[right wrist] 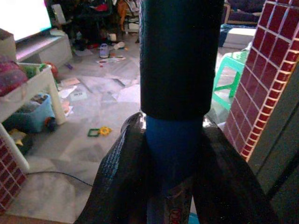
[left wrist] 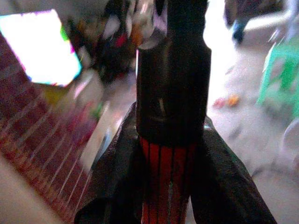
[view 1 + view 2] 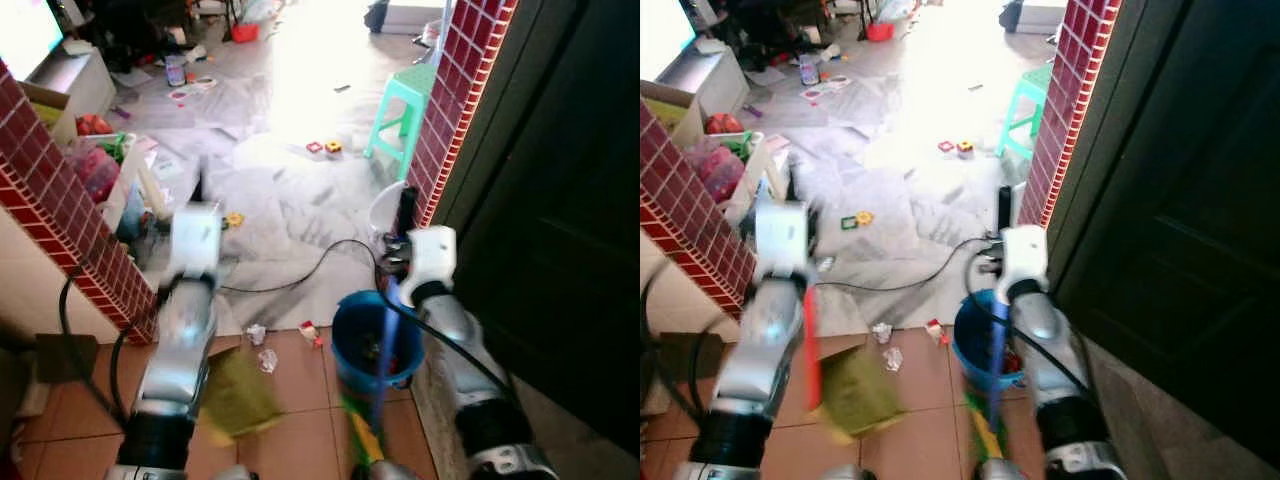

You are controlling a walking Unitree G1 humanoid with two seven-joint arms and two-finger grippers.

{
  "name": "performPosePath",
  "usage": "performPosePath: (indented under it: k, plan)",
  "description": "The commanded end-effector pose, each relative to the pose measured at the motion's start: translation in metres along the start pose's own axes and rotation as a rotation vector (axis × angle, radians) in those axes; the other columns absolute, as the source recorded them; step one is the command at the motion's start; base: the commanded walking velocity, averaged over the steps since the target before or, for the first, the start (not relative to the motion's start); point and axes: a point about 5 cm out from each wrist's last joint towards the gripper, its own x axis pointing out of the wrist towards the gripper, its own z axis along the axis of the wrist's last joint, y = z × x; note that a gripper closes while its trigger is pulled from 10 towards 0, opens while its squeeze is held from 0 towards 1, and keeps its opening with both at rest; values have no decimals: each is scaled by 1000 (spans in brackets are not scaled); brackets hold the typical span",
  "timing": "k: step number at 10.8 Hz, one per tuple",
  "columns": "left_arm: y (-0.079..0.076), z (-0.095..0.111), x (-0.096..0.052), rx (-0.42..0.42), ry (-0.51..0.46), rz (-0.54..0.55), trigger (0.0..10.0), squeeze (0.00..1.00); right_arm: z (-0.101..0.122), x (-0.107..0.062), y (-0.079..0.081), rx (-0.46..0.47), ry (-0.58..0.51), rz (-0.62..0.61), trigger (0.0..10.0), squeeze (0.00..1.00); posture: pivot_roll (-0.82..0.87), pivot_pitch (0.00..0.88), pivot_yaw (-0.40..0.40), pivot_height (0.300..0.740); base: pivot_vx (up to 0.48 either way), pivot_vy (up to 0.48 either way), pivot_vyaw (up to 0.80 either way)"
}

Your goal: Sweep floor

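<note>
Tiled floor littered | left claw clamps red handle | right claw clamps blue handle

a lived-in home: toys scattered on the marble floor, a green plastic stool, red brick pillars.

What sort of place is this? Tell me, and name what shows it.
Most likely a lived-in home, at a doorway into a family living room. Small toys lie scattered on the marble floor, a green plastic stool stands by a red-brick pillar, and a lit screen glows at the far left.
</note>
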Motion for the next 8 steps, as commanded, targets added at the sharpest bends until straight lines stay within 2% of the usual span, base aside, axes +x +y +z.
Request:
performPosePath:
  k: [1,2,3,4,6,7,8]
  plan:
    - [5,-2,0,29,-14,21,10000,0,19,6,0,25,-84,8,10000,0,-64,0,21,740,0,0,0]
    - [6,-6,0,-17,-6,47,10000,0,26,9,0,44,-109,13,10000,0,-64,0,23,740,0,0,0]
    - [0,-9,1,-44,-14,21,10000,0,33,12,-1,50,-130,6,10000,0,-63,0,20,740,0,0,0]
    - [-12,-16,0,-51,33,-75,10000,0,39,16,-3,35,-155,-10,10000,0,-66,0,20,740,0,0,0]
    - [-18,-17,-3,-132,33,-71,10000,0,48,15,-14,-25,-213,-85,10000,0,-67,0,18,740,0,0,0]
    - [-21,-14,-4,-128,0,-103,10000,0,50,16,-15,-45,-219,-88,10000,0,-70,0,18,740,0,244,0]
    - [-23,-13,-3,-159,1,-107,10000,0,49,16,-13,-43,-214,-79,10000,0,-73,0,17,740,0,349,775]
